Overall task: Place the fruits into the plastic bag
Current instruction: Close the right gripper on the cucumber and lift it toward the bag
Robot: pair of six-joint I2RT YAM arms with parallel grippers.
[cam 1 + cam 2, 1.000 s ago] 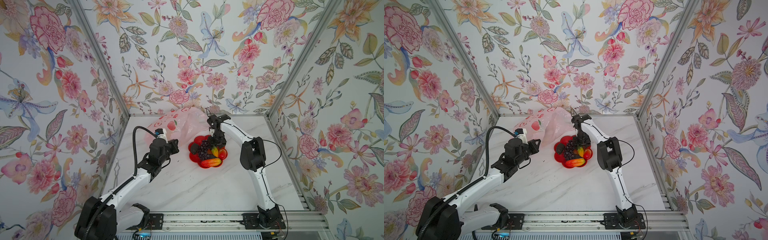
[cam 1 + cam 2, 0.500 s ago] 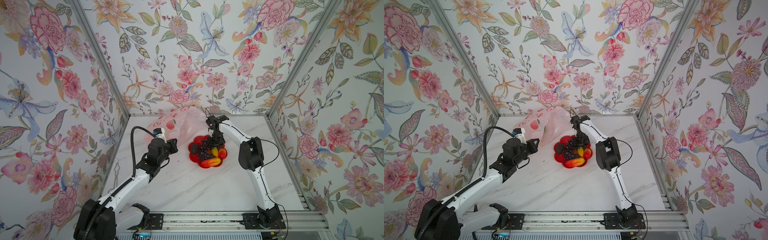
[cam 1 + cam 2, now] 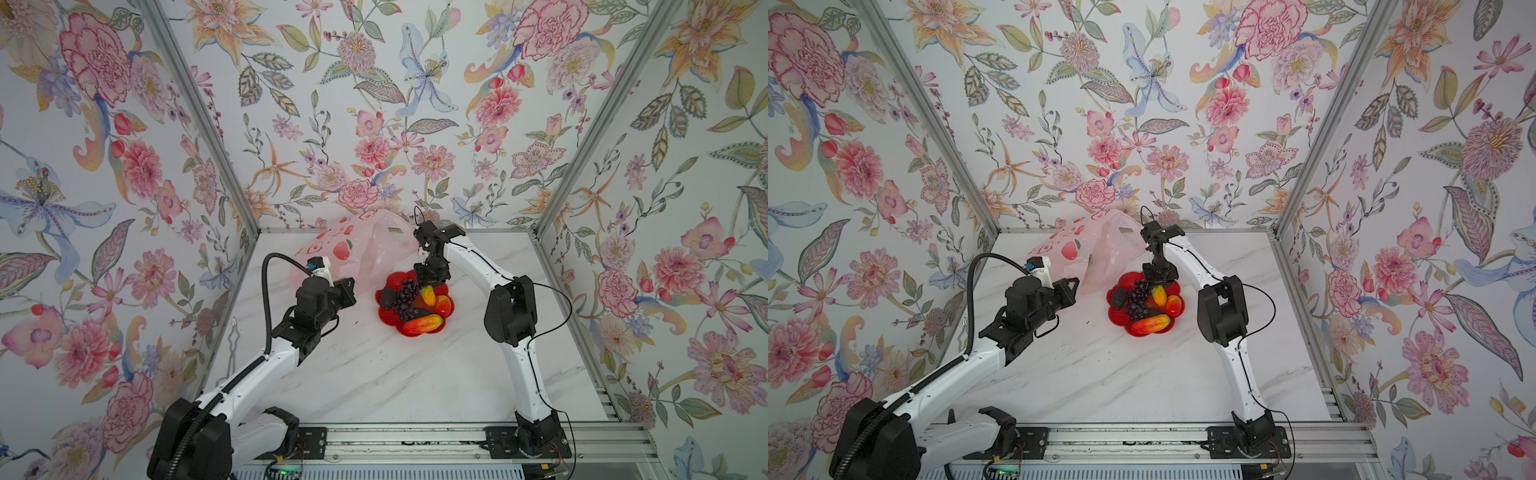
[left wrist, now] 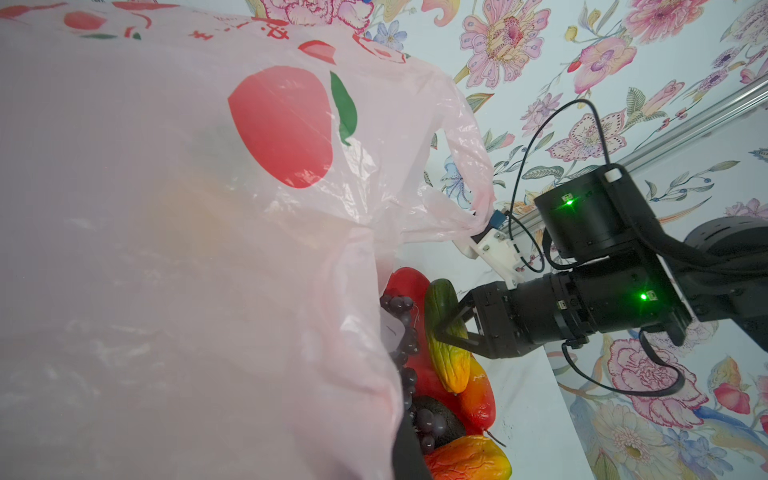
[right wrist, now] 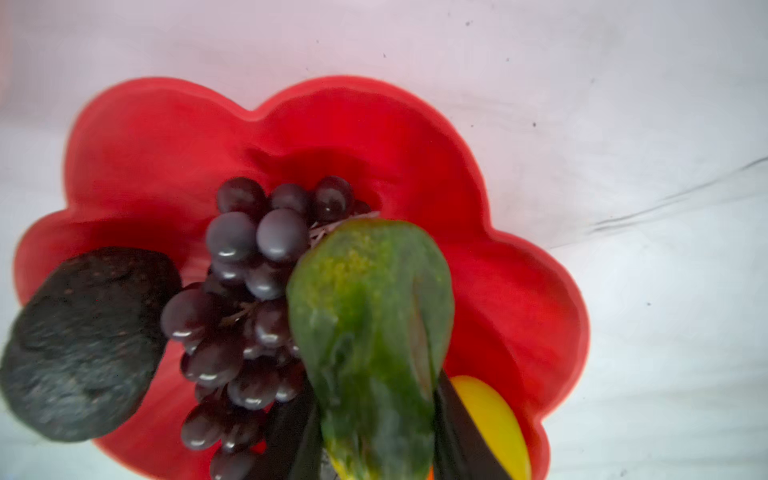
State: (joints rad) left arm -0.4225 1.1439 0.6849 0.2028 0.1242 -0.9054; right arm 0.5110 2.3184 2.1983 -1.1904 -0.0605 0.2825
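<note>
My right pincer is clamped on the green-yellow oblong fruit over the red dish. My left pincer — fully closed — pinches the plastic bag at its edge.

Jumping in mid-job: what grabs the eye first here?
The red dish mid-table, heaped with fruits, draws the eye first, with the right gripper shut on a green fruit there. Behind it to the left, the pink bag stands raised, its edge apparently pinched by the left gripper.
</note>
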